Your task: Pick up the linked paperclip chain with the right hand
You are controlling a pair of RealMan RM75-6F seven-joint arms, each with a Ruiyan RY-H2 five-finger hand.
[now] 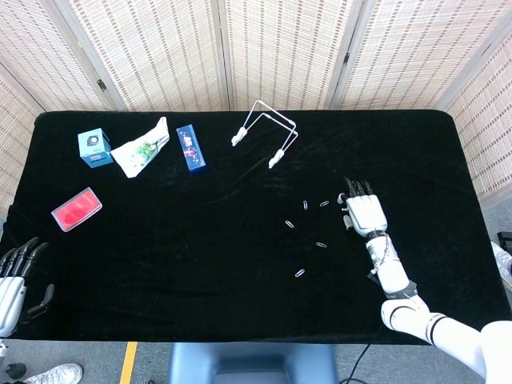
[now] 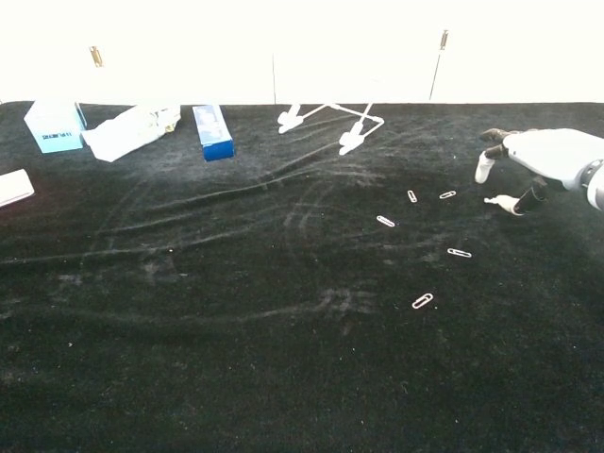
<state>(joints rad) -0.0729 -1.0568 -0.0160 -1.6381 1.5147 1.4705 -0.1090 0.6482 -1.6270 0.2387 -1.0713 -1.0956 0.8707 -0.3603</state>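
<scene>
Black cloth (image 2: 189, 283), paperclip chain (image 2: 494, 200) just under right hand (image 2: 538, 156), fingers spread, empty.

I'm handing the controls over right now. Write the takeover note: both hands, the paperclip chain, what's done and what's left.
Right hand: low over the chain, palm down, fingers apart; no grip visible, nothing lifted.
Left hand: idle at the table's near left edge, holding nothing.
Linked paperclip chain: flat on the black cloth, mostly hidden under the right hand; only its left end shows in the chest view.
Loose paperclips: scattered left of the chain; leave them.
Done: reach to the chain.
Left: close fingers on the chain and lift.
</scene>
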